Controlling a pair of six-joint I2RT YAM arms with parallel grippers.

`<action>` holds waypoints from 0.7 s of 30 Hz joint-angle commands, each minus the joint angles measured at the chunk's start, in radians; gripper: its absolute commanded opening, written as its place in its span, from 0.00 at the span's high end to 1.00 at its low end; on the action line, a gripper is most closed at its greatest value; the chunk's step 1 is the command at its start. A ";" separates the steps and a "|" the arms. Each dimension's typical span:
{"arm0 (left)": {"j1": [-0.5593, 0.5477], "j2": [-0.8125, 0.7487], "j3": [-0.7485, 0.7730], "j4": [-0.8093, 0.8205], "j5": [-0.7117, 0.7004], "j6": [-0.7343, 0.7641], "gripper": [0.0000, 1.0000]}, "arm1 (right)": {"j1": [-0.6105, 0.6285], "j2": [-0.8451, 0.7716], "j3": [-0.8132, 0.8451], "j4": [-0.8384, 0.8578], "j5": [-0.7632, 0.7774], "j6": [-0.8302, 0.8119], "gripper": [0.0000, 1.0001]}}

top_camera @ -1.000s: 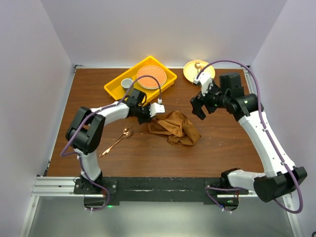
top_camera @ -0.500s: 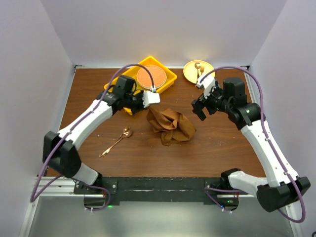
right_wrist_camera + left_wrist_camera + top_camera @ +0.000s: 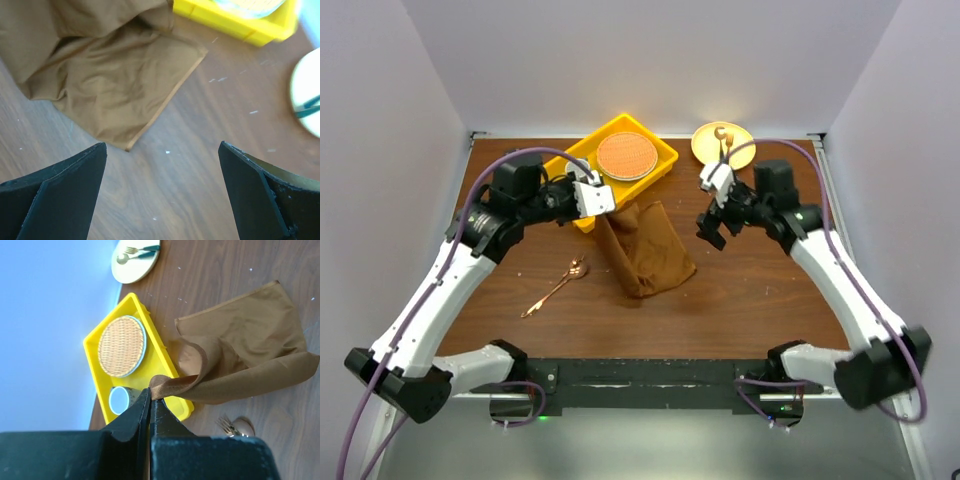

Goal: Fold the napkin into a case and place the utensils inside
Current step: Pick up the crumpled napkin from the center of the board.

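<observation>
The rust-brown napkin point(image 3: 642, 250) lies loosely spread on the table, and one corner is lifted toward the yellow tray. My left gripper point(image 3: 603, 208) is shut on that corner's hem; the left wrist view shows the jaws point(image 3: 150, 392) pinching it while the cloth point(image 3: 240, 345) drapes down to the wood. Right of the napkin, my right gripper point(image 3: 708, 225) hovers open and empty, and its fingers point(image 3: 161, 145) frame bare wood just past a napkin corner point(image 3: 115, 85). The copper spoon point(image 3: 557, 283) lies left of the cloth, its bowl point(image 3: 244, 426) apart from it. No case is in view.
A yellow tray point(image 3: 665, 160) at the back holds a woven round plate point(image 3: 625, 155) and a small cup point(image 3: 120, 400). A pale yellow plate point(image 3: 723, 143) with a dark-handled utensil sits at the back right. White walls enclose the table.
My left arm has swung back and to the left, lifting the gripped corner and drawing the crumpled napkin out longer. The right gripper has opened wider and drifted slightly left.
</observation>
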 commanded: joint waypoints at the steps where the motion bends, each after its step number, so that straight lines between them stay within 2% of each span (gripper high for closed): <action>1: 0.000 0.035 0.008 -0.020 0.028 0.013 1.00 | -0.004 0.196 0.100 0.030 -0.057 0.102 0.02; 2: 0.000 0.029 0.005 -0.029 0.036 0.020 1.00 | -0.003 0.244 0.138 0.036 -0.032 0.138 0.02; 3: 0.000 0.018 -0.018 -0.041 0.046 0.039 1.00 | -0.004 0.395 0.195 0.054 0.012 0.185 0.06; 7: 0.000 -0.011 -0.050 -0.061 0.046 0.054 1.00 | -0.001 0.520 0.267 0.197 0.066 0.293 0.11; 10: 0.000 -0.036 -0.079 -0.081 0.040 0.074 1.00 | 0.006 0.612 0.327 0.264 0.057 0.314 0.11; 15: 0.000 -0.073 -0.102 -0.110 0.037 0.109 1.00 | 0.016 0.750 0.418 0.327 -0.041 0.246 0.11; 16: 0.000 -0.085 -0.102 -0.113 0.037 0.114 1.00 | 0.019 0.794 0.431 0.328 -0.057 0.192 0.11; 21: 0.000 -0.111 -0.098 -0.117 0.039 0.140 1.00 | 0.056 0.931 0.560 0.251 -0.081 0.043 0.11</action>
